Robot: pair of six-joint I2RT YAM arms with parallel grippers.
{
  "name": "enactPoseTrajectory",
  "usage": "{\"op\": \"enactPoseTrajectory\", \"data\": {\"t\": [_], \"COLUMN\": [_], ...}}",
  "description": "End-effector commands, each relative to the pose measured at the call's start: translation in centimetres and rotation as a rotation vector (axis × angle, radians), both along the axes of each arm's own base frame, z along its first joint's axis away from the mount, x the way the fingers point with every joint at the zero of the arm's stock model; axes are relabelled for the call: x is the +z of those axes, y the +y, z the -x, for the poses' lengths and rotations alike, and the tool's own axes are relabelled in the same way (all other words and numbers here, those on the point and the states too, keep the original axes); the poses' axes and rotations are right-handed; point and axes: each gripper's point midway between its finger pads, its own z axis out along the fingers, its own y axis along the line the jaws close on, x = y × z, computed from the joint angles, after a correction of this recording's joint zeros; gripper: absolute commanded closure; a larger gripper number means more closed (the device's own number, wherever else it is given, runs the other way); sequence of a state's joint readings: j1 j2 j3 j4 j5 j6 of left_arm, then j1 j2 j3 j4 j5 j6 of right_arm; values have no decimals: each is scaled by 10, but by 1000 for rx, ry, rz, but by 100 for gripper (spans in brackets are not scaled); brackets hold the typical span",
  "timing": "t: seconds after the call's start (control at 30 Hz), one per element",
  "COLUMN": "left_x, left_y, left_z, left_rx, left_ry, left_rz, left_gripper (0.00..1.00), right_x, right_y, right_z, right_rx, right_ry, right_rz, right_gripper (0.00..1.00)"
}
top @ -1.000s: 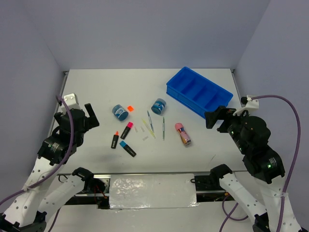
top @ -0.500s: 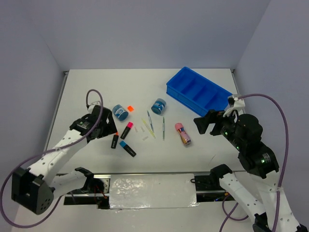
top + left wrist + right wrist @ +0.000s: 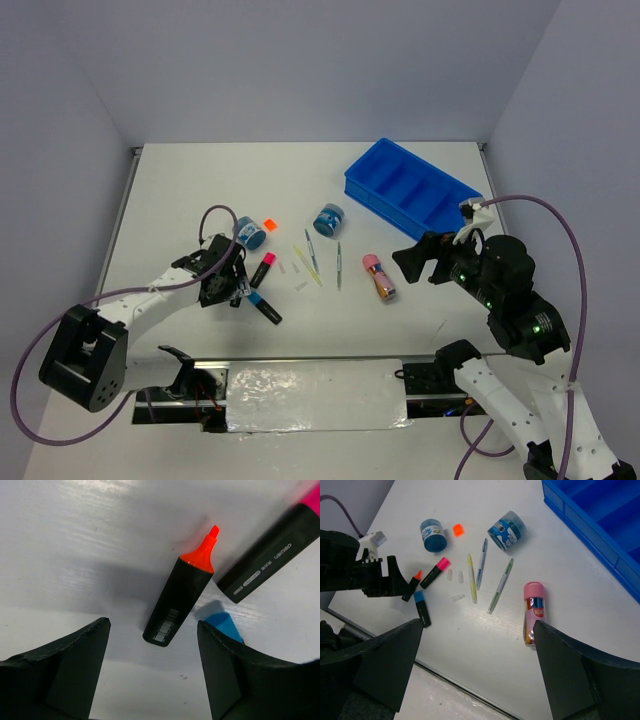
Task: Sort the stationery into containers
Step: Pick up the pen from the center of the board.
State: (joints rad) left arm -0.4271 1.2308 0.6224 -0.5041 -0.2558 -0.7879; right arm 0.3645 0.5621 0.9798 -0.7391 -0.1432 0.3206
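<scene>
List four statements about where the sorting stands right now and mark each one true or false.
1. The left gripper is open, with the orange highlighter lying between its fingers. True.
2. The orange highlighter has its cap on. False: its tip is bare, and the orange cap lies apart, beside a blue tub.
3. The right gripper holds the pink-gold cylinder. False: it is open and empty; the cylinder lies on the table.
4. Both blue tubs sit on the table, outside the tray. True.

The left gripper (image 3: 228,285) is down beside the pink-capped highlighter (image 3: 262,270); the right gripper (image 3: 420,262) hangs near the pink-gold cylinder (image 3: 379,278), blue tray (image 3: 412,190) beyond.
</scene>
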Motion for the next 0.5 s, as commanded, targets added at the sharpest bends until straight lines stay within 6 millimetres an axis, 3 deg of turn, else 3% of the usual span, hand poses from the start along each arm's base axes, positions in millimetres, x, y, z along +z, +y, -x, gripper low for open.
{"op": "enactPoseTrajectory", "data": {"t": [0.0, 0.2, 0.47], "left_x": [-1, -7, -14], "left_y": [-8, -5, 7], "left_z": [-14, -15, -11], "left_rx": [-19, -10, 44], "left_ry": [-35, -18, 4], "left_rz": [17, -9, -64], "left_gripper": [17, 19, 29], "right_x": [12, 13, 15], "right_y": [8, 9, 12], "right_z": [-2, -2, 0], "right_rx": [34, 35, 55], "right_ry": [-49, -54, -57], "right_rz": [-29, -39, -49], "right_gripper": [0, 0, 0]}}
